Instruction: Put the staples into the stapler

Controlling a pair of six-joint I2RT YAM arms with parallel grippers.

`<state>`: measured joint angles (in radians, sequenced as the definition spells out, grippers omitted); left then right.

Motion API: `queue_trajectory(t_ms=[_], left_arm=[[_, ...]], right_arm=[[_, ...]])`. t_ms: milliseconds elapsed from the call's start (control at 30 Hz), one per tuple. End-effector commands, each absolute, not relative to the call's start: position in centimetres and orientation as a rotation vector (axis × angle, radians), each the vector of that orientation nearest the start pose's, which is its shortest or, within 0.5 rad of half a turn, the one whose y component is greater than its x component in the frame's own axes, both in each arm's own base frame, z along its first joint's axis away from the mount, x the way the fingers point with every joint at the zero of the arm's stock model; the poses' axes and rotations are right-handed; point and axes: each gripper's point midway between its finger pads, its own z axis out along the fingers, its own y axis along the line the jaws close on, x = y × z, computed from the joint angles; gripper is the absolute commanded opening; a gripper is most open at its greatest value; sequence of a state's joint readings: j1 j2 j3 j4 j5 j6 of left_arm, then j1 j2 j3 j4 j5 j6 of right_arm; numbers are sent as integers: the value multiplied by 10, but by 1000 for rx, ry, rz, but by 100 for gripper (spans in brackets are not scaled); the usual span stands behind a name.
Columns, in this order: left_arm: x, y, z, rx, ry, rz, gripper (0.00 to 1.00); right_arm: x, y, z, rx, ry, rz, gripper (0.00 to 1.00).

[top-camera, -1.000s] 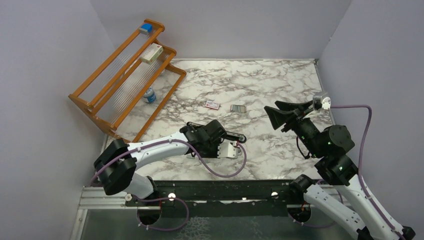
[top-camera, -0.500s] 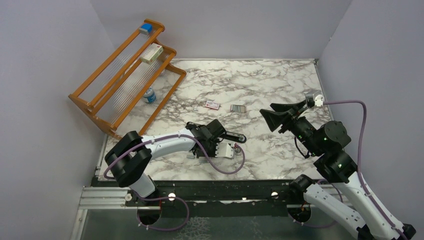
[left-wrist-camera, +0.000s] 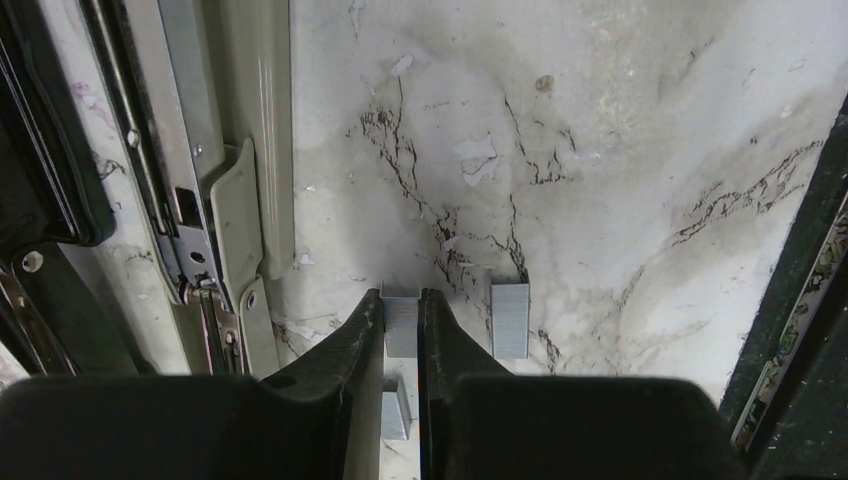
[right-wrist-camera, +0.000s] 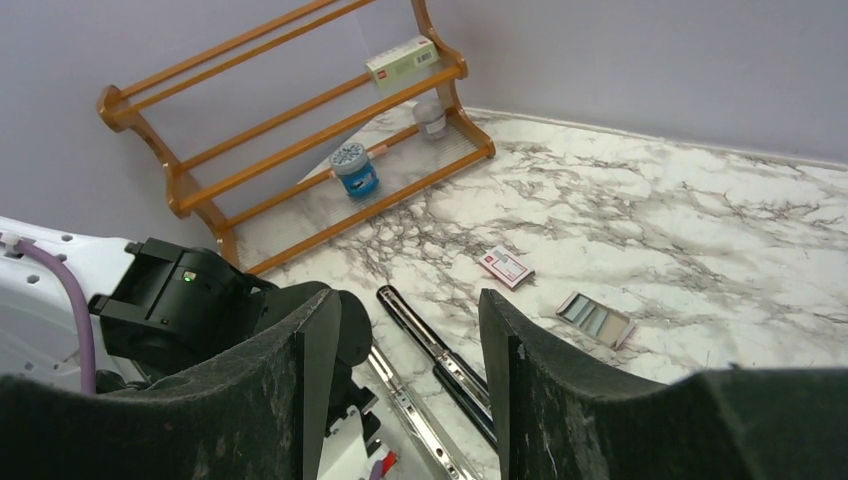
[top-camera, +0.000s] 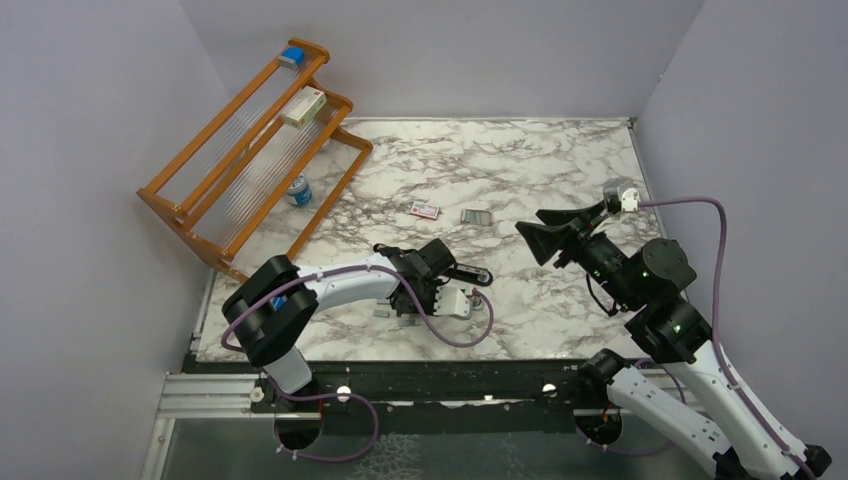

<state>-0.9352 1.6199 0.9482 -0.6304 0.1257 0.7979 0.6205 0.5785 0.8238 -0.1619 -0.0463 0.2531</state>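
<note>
The black stapler [top-camera: 466, 273] lies opened out at the table's middle, its silver rail [left-wrist-camera: 176, 150] along the left of the left wrist view and also in the right wrist view [right-wrist-camera: 437, 348]. My left gripper [left-wrist-camera: 401, 312] points down beside the rail and is shut on a short grey strip of staples [left-wrist-camera: 401, 335]. A second strip [left-wrist-camera: 509, 320] lies on the marble just right of it, and another piece [left-wrist-camera: 395, 415] lies under the fingers. The red-and-white packet [top-camera: 424, 209] and grey tray [top-camera: 476, 216] sit farther back. My right gripper [top-camera: 535, 236] hovers open to the stapler's right, holding nothing.
A wooden rack [top-camera: 250, 150] stands at the back left with a white box [top-camera: 303, 107], a blue item [top-camera: 291, 56] and a small can [top-camera: 298, 190]. Purple walls close in the marble table [top-camera: 560, 160] on three sides. The left arm's cable [top-camera: 462, 335] loops near the front edge.
My left arm's elbow has swung right and toward the table's back while its gripper stayed down by the stapler. The right gripper has drifted a little left and toward the table's front, still open.
</note>
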Motion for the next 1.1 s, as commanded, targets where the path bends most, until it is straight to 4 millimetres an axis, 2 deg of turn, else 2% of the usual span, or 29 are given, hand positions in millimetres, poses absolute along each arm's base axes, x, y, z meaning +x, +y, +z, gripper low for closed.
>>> queue_trajectory(t_ms=[0, 300, 433, 600, 733, 900, 1067], left_arm=[[184, -247, 21, -2605, -2151, 317, 15], [182, -247, 18, -2586, -2152, 321, 32], [184, -249, 21, -2594, -2157, 321, 50], [196, -254, 35, -2660, -2162, 270, 52], [215, -273, 67, -2776, -2201, 250, 52], [232, -297, 125, -2941, -2283, 295, 52], [241, -305, 185, -3074, -2522, 436, 53]], right_arm=[[208, 176, 364, -348, 1485, 742, 57], [208, 175, 361, -346, 1495, 736, 57], [207, 175, 364, -358, 1490, 730, 57], [207, 174, 366, -365, 1489, 724, 57], [206, 175, 363, -358, 1493, 734, 57], [205, 175, 363, -354, 1488, 743, 57], [199, 176, 364, -372, 1445, 766, 59]])
